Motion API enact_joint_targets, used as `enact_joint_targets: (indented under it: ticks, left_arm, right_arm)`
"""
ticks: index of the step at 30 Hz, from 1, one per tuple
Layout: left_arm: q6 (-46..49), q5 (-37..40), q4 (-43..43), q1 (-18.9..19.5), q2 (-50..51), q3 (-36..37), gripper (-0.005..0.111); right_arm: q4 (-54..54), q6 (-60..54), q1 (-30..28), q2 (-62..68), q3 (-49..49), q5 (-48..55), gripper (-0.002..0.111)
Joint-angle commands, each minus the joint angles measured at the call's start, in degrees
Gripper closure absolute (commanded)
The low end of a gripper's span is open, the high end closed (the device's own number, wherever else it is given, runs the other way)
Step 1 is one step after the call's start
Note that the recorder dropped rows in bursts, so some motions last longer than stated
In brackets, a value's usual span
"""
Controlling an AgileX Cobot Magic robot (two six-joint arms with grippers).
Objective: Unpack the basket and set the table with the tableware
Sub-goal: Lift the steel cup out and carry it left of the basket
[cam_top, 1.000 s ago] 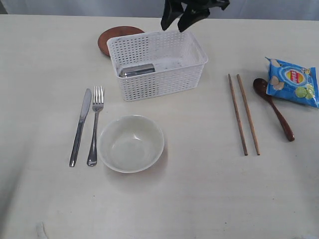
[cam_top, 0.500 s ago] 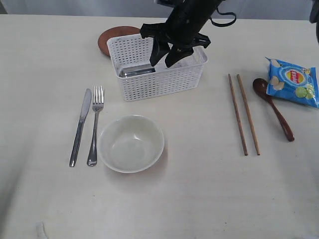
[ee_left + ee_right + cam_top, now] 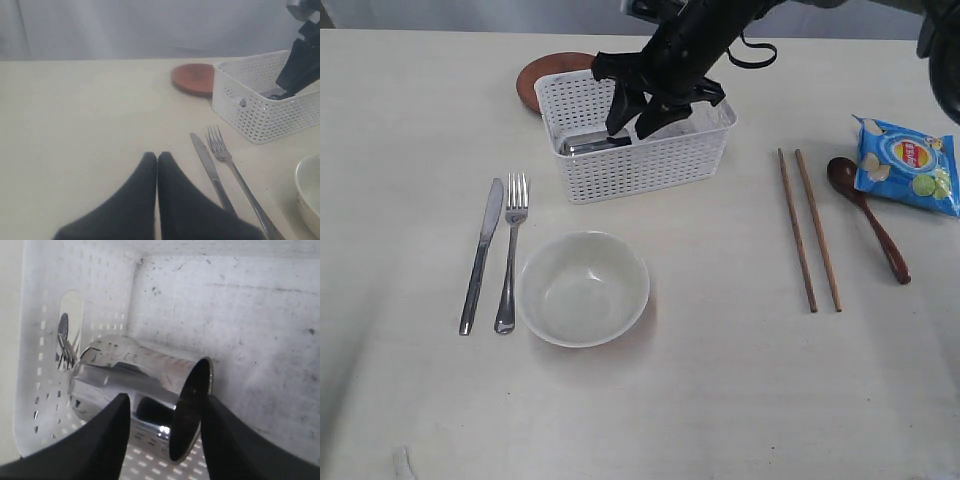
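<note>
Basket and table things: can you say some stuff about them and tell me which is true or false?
1. The shiny cup lies on its side in the basket. True.
2. The right gripper is shut tight on the cup. False: its jaws are open, straddling it.
3. The fork lies between the knife and the bowl. True.
4. The chopsticks are in the bowl. False: they lie on the table beside the spoon.

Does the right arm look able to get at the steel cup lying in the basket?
Probably yes: the right gripper hangs open inside the basket, jaws either side of the steel cup, nothing covering it.
</note>
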Motion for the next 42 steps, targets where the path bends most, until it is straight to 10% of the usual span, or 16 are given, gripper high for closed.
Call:
enact_joint_targets:
  ticks: [1,7,14,27,42]
  left_arm:
    - [-0.05,-0.1,0.01,-0.44,-0.19,0.18,0.107]
    - [-0.05,-0.1,0.01,-0.44,-0.19,0.18,0.107]
    - [-0.05,-0.1,0.01,-0.44,-0.19,0.18,0.107]
    - [-0.05,-0.1,0.01,-0.44,-0.19,0.18,0.107]
    - [-0.05,-0.1,0.12,-0.44,-0.19,0.18,0.107]
  right_arm:
    - [1.58,-0.67,-0.04,1.68,-0.31,-0.25,0.065]
    - [13.13,-5.89,-0.04,2.11,-0.31,-0.24,0.066]
    - [14.24,-9.95,-0.15,1.75,-0.42,0.66,0.108]
    - [-3.03,-9.97,0.91,-11.57,-0.42,-0.53,0.109]
    - [-19.55,-9.45,21.6,-14.44,-1.61,-14.62,0.109]
